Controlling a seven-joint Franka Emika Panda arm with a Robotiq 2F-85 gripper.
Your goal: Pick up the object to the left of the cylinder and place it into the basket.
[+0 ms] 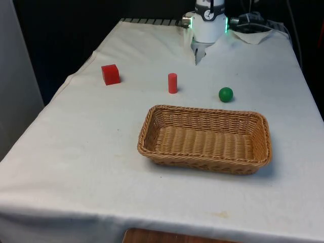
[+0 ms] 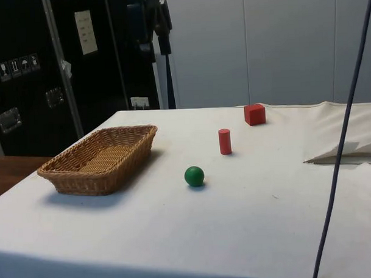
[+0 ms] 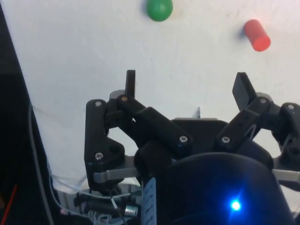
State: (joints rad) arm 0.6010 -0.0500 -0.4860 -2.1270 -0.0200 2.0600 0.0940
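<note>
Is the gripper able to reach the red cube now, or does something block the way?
Probably yes. The red cube stands alone on the white cloth, apart from the red cylinder and the basket. The gripper is open and holds nothing.

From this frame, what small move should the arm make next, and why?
Probably swing toward the front view's left, over the red cube. The open gripper hangs empty above bare cloth near the ball, and the cube sits left of the cylinder, untouched.
</note>
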